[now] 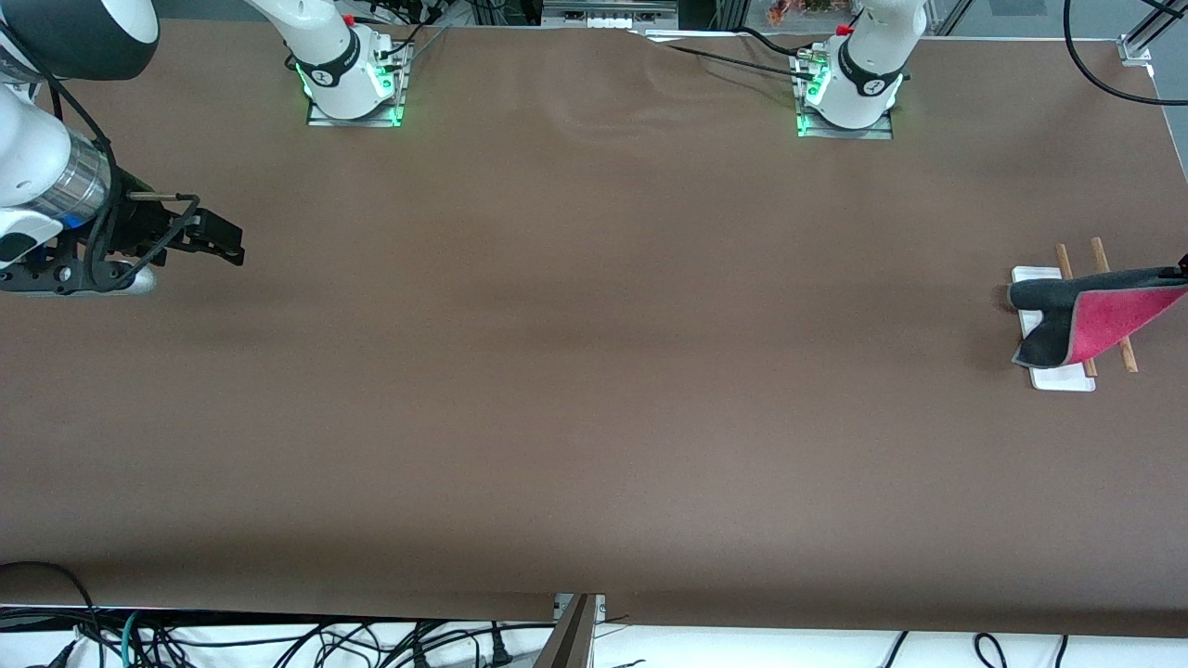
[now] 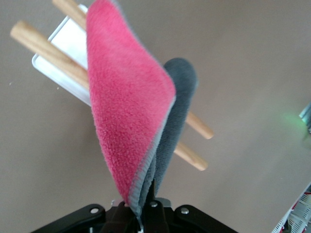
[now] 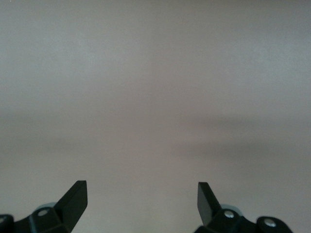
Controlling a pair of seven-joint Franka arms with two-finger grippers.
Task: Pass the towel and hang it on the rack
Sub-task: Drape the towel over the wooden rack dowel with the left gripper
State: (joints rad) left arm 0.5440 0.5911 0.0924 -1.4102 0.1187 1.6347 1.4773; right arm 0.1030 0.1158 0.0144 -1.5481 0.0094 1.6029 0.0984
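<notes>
The towel [image 1: 1104,315], pink-red on one face and dark grey on the other, hangs folded from my left gripper [image 2: 141,213], which is shut on its edge. It is over the rack [image 1: 1063,376] at the left arm's end of the table. In the left wrist view the towel [image 2: 126,111] covers the middle of the two wooden rods [image 2: 43,48] and part of the white base [image 2: 68,43]. I cannot tell whether the cloth touches the rods. My right gripper [image 1: 227,243] is open and empty over bare table at the right arm's end; it also shows in the right wrist view [image 3: 142,194].
The brown table cover [image 1: 594,371] has nothing else on it. The two arm bases [image 1: 353,83] stand along its farthest edge. Cables [image 1: 278,640] lie below the nearest edge.
</notes>
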